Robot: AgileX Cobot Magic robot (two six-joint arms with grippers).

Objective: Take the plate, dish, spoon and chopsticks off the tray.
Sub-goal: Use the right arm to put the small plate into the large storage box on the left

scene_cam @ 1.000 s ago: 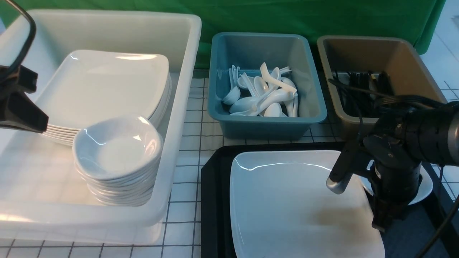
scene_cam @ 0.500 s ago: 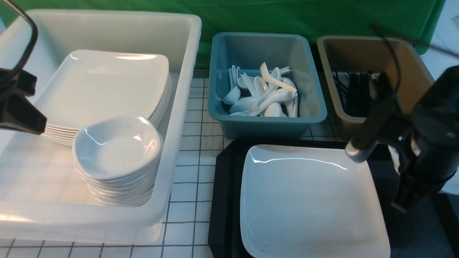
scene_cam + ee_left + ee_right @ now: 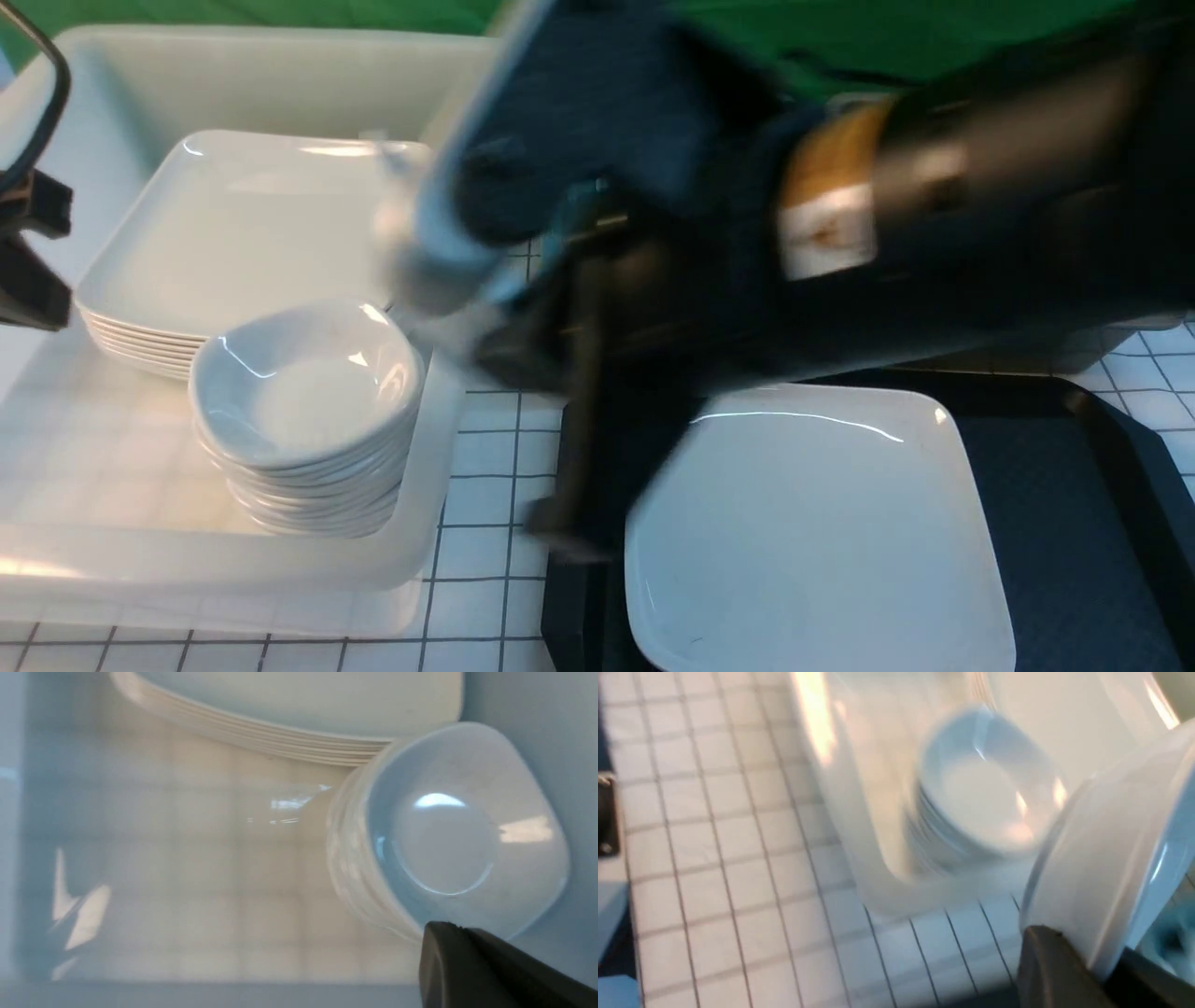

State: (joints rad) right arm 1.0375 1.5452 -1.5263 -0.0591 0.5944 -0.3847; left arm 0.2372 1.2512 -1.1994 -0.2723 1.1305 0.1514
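The large white square plate lies on the black tray at the front right. My right arm is blurred and stretches across the front view, its gripper near the tray's left edge. In the right wrist view this gripper is shut on the rim of a small white dish, held tilted above the tiled table beside the white tub. My left gripper hangs at the far left over the tub; its dark fingers look pressed together and hold nothing. No spoon or chopsticks show on the tray.
The big white tub at the left holds a stack of square plates and a stack of small dishes, also seen in both wrist views. My right arm hides the tubs at the back.
My right arm lifted the small dish from the tray's right side and swung far left across the view. The tray and plate shifted slightly right. The left gripper barely moved.
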